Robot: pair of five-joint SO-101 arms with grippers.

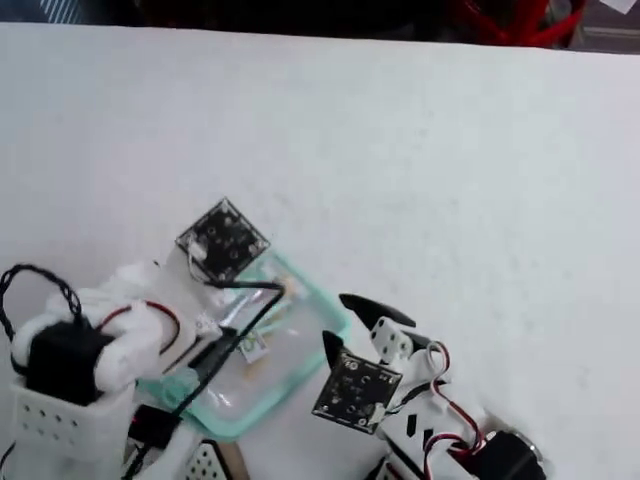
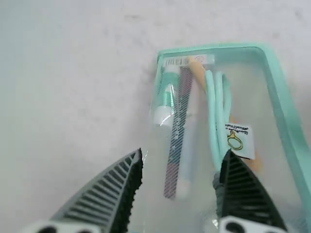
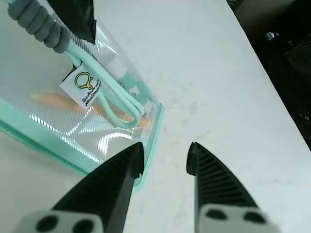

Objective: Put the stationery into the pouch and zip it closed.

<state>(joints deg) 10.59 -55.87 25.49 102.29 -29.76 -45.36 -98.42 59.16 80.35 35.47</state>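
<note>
A clear pouch [image 1: 268,368] with a mint-green border lies flat near the table's front edge, between the two arms. Inside it lie a dark striped pen [image 2: 177,141], a white and mint tube [image 2: 164,104] and an orange pencil [image 3: 58,101]. A mint cord loop [image 2: 214,116] with a white tag [image 2: 239,140] rests on top. My left gripper [image 2: 177,191] is open low over the pouch, one finger beside the cord and tag. My right gripper [image 3: 163,162] [image 1: 335,317] is open at the pouch's corner, one fingertip over the green edge [image 3: 153,131].
The white table [image 1: 420,160] stretches far beyond the pouch to the back and right. In the right wrist view the table's edge [image 3: 252,53] runs close by, with dark floor beyond. Both arm bases stand at the front edge.
</note>
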